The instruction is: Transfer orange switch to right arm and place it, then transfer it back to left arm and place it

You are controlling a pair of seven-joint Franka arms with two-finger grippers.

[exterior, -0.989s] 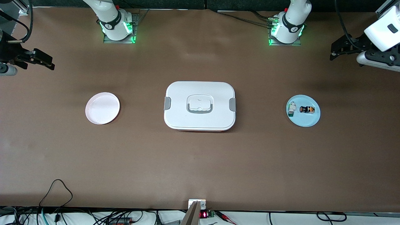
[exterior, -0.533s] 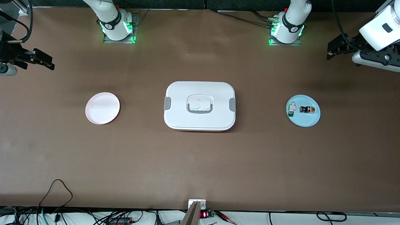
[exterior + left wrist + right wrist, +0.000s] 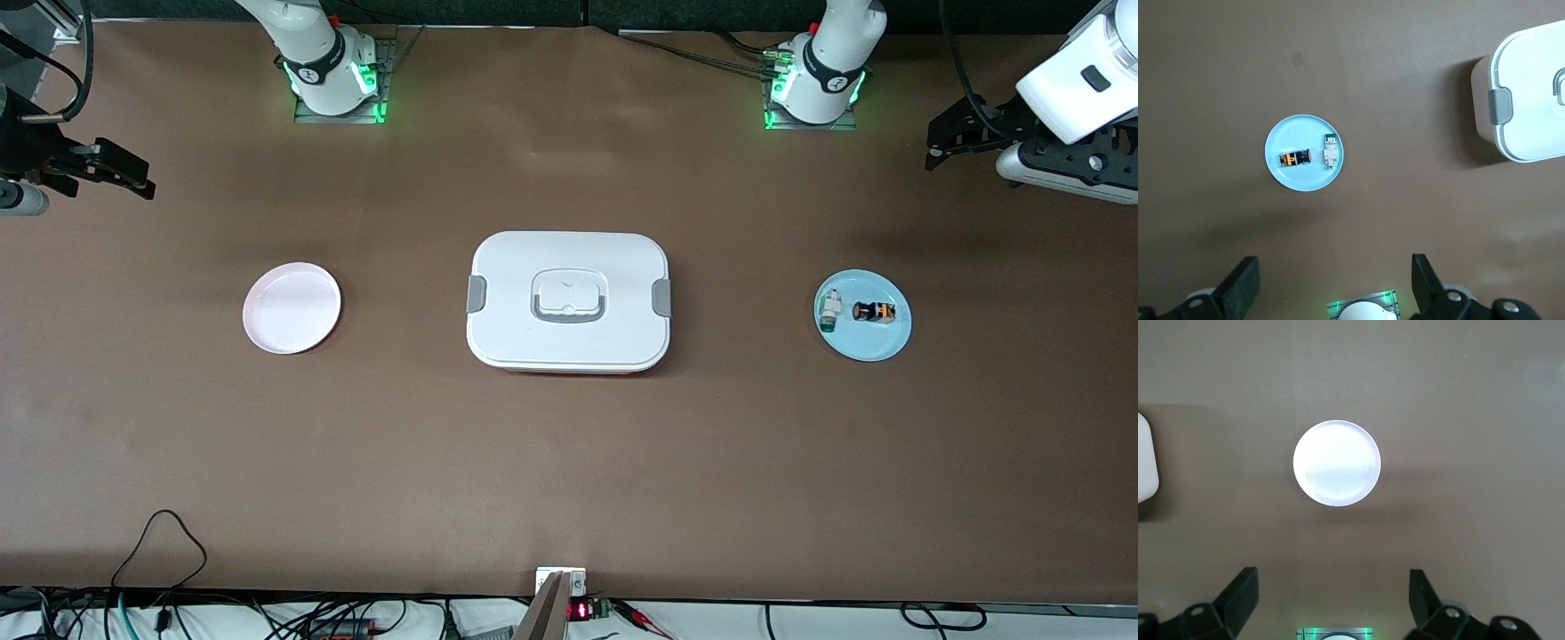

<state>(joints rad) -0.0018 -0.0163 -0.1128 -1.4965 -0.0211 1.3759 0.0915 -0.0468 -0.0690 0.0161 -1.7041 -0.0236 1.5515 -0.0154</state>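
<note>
The orange switch (image 3: 874, 311) (image 3: 1294, 159) lies on its side on a light blue plate (image 3: 867, 345) (image 3: 1293, 181) toward the left arm's end of the table. The white lidded box (image 3: 569, 258) (image 3: 1531, 87) stands at the table's middle, and only its corner (image 3: 1145, 460) shows in the right wrist view. My left gripper (image 3: 938, 142) (image 3: 1335, 273) hangs open and empty high over the table, off to one side of the blue plate. At the other end of the table my right gripper (image 3: 133, 173) (image 3: 1331, 587) waits, open and empty.
A small white component with a green end (image 3: 830, 311) (image 3: 1330, 150) lies beside the switch on the blue plate. An empty pale pink plate (image 3: 292, 308) (image 3: 1337, 463) sits toward the right arm's end. Cables and a small red display (image 3: 578, 610) line the edge nearest the camera.
The left arm's hand has drifted slightly toward the base side of the table and toward the middle. The right arm and everything on the table have stayed put.
</note>
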